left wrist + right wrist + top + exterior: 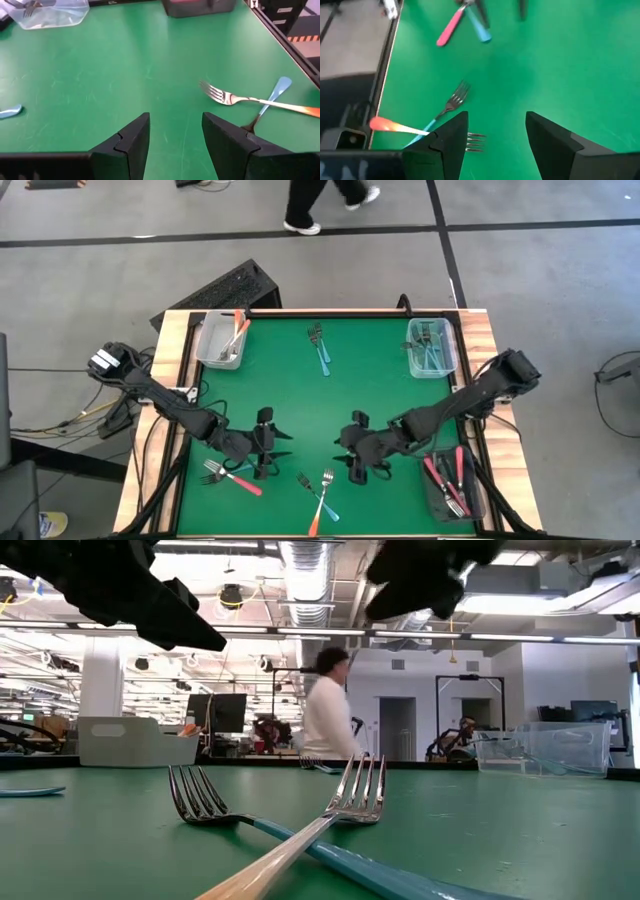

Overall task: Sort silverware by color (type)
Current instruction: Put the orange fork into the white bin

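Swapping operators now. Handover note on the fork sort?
Left end effector: open, empty, over the mat's near-left.
Right end effector: open, empty, near centre.
Done: forks in the far-left clear bin, far-right clear bin and near-right dark bin.
Left: crossed orange fork and blue fork at the near edge, pink and blue pair near-left, blue forks at far centre.

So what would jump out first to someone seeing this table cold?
Probably the crossed pair at the near edge: an orange-handled fork lying over a blue-handled fork. Both grippers hover open just behind it, left gripper and right gripper. Forks already fill the clear bin at the far right corner.
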